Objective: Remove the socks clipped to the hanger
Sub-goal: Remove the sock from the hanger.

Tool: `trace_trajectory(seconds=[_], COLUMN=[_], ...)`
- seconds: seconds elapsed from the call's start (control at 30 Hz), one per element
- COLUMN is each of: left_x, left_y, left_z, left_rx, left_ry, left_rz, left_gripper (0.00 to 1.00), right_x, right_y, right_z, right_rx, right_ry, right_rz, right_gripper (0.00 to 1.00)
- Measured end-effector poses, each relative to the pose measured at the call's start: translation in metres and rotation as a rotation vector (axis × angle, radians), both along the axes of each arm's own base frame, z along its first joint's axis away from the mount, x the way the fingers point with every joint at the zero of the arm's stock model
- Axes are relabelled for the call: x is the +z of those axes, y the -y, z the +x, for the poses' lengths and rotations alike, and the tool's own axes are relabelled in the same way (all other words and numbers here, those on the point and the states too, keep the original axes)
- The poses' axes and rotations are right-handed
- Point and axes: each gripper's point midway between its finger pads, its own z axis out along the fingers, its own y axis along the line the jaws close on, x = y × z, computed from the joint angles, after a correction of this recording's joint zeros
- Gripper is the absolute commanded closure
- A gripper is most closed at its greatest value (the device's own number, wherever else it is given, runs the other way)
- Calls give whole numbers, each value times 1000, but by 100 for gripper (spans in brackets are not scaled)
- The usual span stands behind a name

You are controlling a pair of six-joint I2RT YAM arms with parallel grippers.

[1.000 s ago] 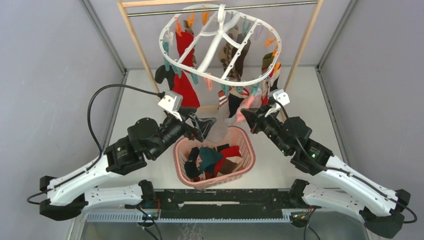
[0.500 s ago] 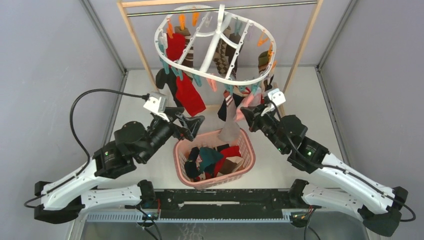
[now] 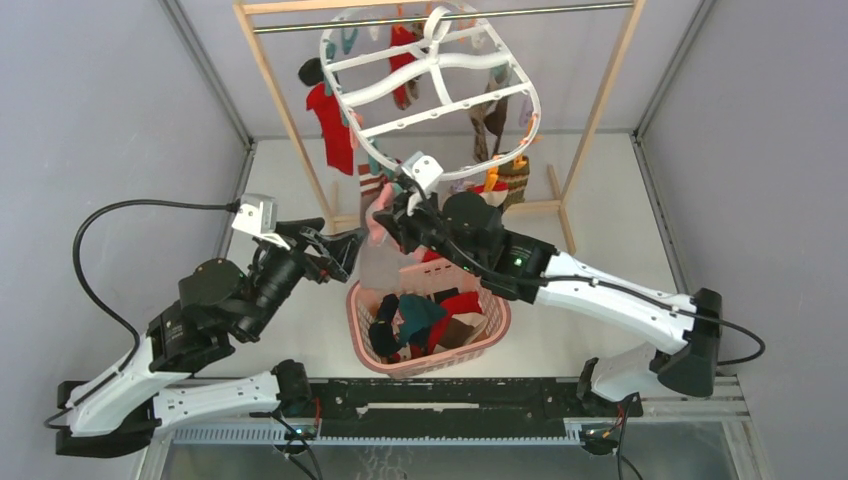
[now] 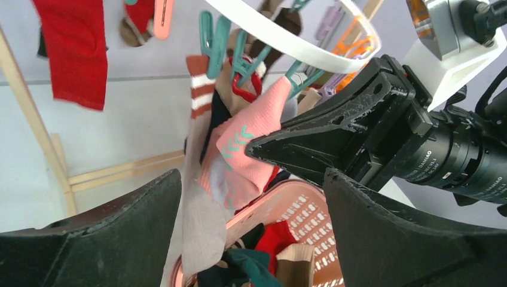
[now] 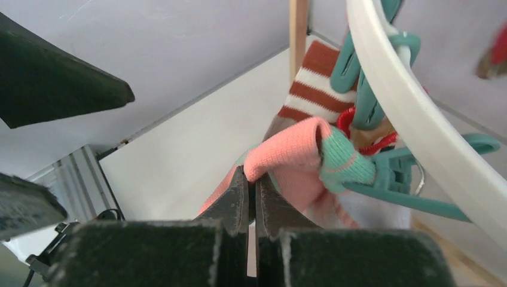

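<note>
The white hanger hangs tilted from the rail, with socks clipped round it, among them a red sock. My right gripper is shut on a fold of a pink sock with a teal cuff, which a teal clip still holds under the hanger rim. In the top view that gripper reaches across below the hanger's near left side. My left gripper is open and holds nothing, just left of the pink sock and above the basket; the top view shows it beside the right one.
A pink lattice basket with several socks in it stands on the table under both grippers. The wooden frame's posts flank the hanger. A red-and-white striped sock and a pale grey sock hang beside the pink one.
My right arm has swept left across the basket with the pink sock pinched, and the hanger has swung and tilted back. My left arm has drawn back to the left, still open.
</note>
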Motion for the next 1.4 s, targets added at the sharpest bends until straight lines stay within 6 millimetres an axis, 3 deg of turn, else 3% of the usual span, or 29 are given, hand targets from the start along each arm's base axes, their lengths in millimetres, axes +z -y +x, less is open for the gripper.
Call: trace_trajectory(seconds=[0.1, 0.2, 0.43, 0.67, 0.87, 1.07, 1.4], left_x=[-5, -7, -15, -24, -33, -28, 0], left_y=[-5, -7, -2, 17, 41, 66, 83], left_z=[2, 3, 5, 9, 15, 21, 27], left_rx=[25, 38, 40, 16, -14, -43, -56], left_ry=[-11, -19, -32, -50, -71, -71, -34], left_rz=[13, 16, 34, 77, 125, 137, 76], left_gripper=[8, 8, 8, 9, 9, 9, 8], right_x=[-2, -10, -20, -12, -29, -35, -21], right_y=[-12, -7, 31, 53, 65, 74, 81], right_z=[1, -2, -24, -35, -36, -37, -46], right_rx=[25, 28, 15, -14, -52, -76, -80], right_ry=[-6, -20, -19, 8, 4, 4, 33], right_rz=[-17, -46, -46, 0, -22, -25, 9], right_gripper=[100, 100, 100, 100, 100, 100, 100])
